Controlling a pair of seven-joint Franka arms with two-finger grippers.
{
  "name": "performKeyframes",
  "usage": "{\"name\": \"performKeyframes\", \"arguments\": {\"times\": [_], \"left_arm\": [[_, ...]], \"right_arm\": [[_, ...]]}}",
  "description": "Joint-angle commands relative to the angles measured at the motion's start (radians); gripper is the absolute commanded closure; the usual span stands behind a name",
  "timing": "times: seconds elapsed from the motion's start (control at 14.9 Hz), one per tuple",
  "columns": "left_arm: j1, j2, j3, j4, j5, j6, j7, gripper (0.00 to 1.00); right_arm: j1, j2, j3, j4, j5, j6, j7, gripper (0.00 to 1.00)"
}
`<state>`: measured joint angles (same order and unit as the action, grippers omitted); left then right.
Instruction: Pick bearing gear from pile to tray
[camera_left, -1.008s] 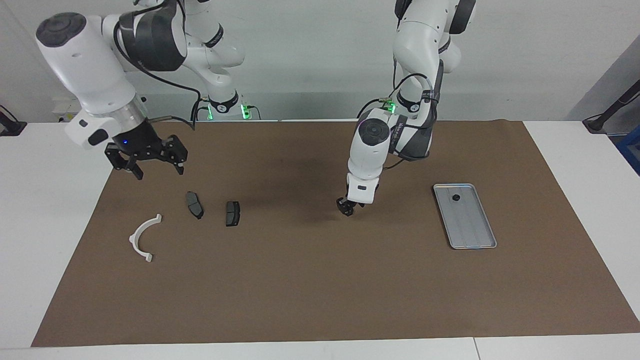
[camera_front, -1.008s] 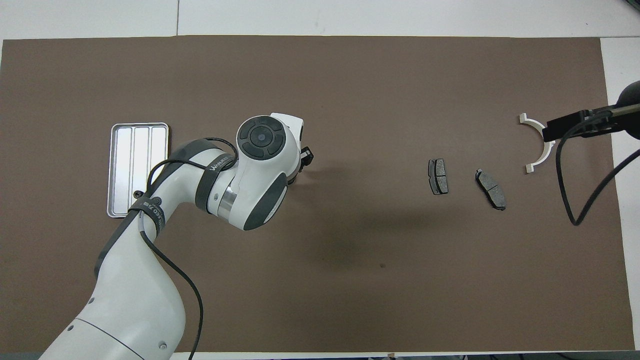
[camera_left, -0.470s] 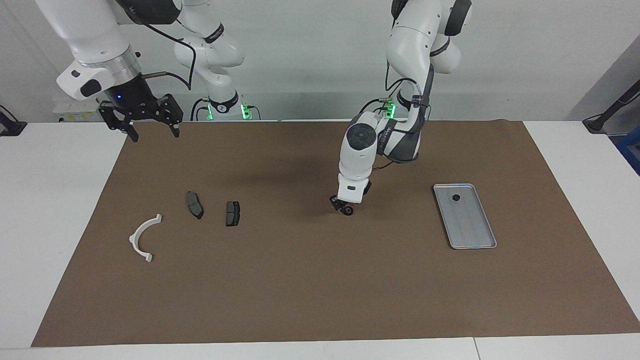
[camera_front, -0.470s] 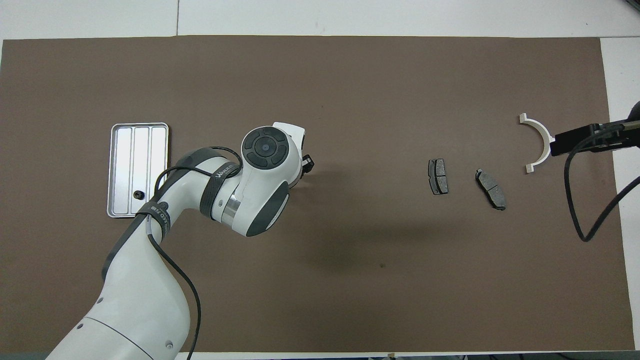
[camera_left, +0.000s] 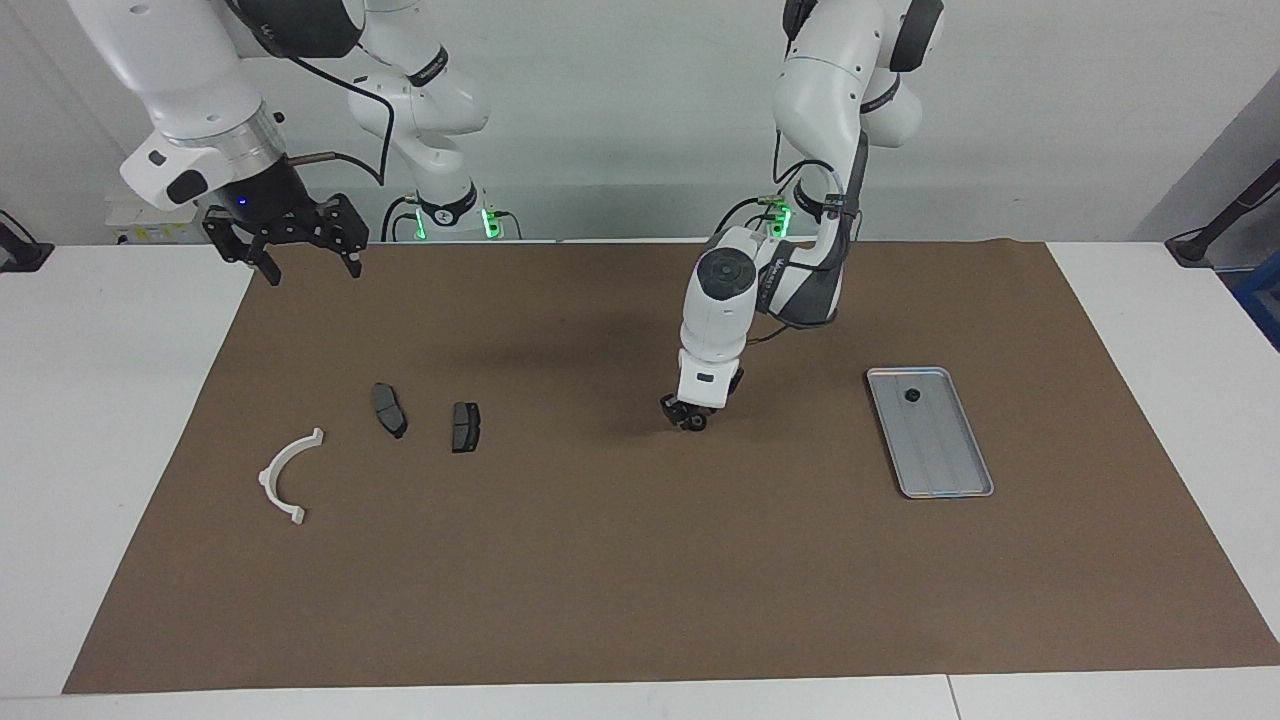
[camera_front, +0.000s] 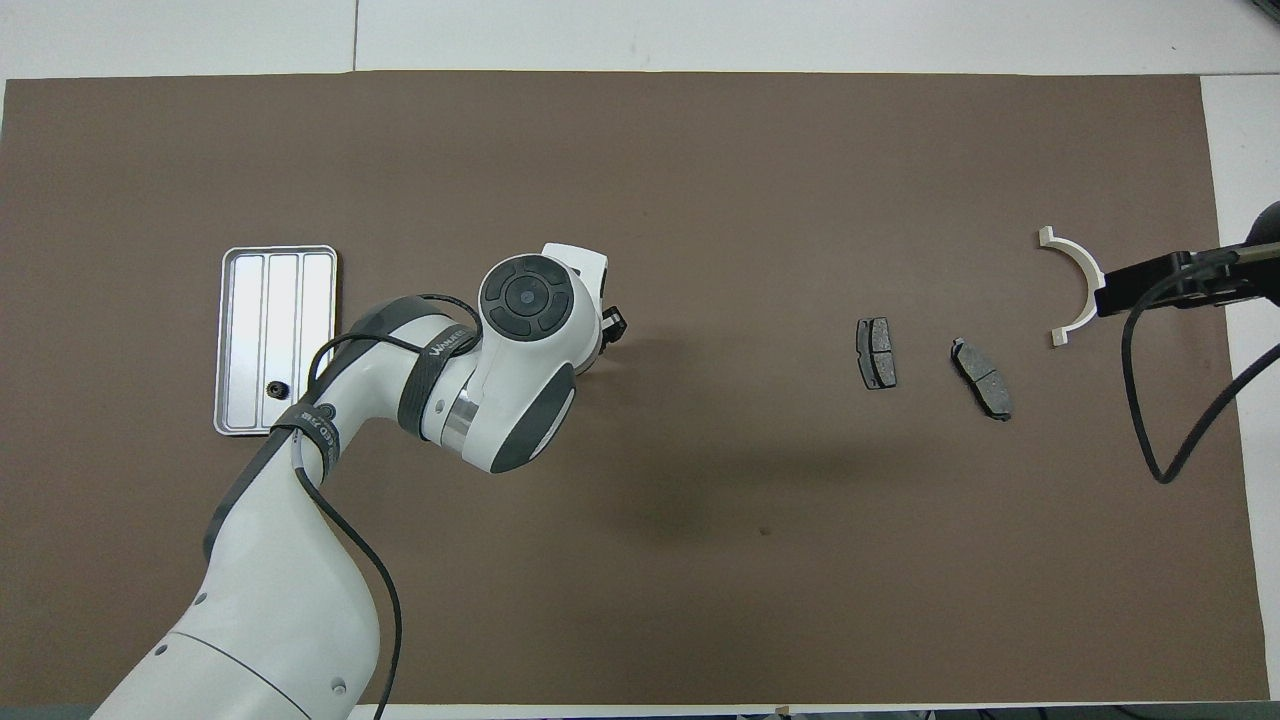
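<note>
The pile lies toward the right arm's end of the mat: a white half-ring bracket (camera_left: 285, 475) (camera_front: 1077, 284) and two dark grey brake pads (camera_left: 389, 409) (camera_left: 465, 426). The silver tray (camera_left: 945, 470) (camera_front: 250, 300) lies toward the left arm's end, with one small black round piece (camera_left: 912, 395) (camera_front: 277, 388) in it. My left gripper (camera_left: 688, 414) (camera_front: 612, 325) is low over the middle of the mat, and a small black round piece (camera_left: 697, 421) shows at its tips. My right gripper (camera_left: 310, 268) is open and empty, raised high over the right arm's end of the mat.
A brown mat (camera_left: 640, 580) covers the table, with white table top (camera_left: 100, 420) around it. The left arm's elbow and cable (camera_front: 440, 380) hang over the mat beside the tray. A black part and cable of the right arm (camera_front: 1150, 290) overlap the bracket from above.
My right gripper has barely moved, staying high over the right arm's end of the mat. My left gripper has barely moved, staying low on the mat.
</note>
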<state>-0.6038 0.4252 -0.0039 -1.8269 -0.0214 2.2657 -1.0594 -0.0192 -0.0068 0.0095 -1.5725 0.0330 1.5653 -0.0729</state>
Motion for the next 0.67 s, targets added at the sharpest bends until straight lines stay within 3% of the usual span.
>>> {"name": "performKeyframes", "arguments": {"times": [0.0, 0.6], "left_arm": [[-0.004, 0.003, 0.01, -0.011, 0.029, 0.031, -0.016, 0.4], [-0.002, 0.046, 0.012, 0.027, 0.034, 0.023, -0.016, 0.44]], "right_arm": [[0.005, -0.001, -0.009, -0.012, -0.005, 0.009, 0.016, 0.0], [0.025, -0.004, -0.036, -0.012, -0.011, 0.004, 0.015, 0.0]]}}
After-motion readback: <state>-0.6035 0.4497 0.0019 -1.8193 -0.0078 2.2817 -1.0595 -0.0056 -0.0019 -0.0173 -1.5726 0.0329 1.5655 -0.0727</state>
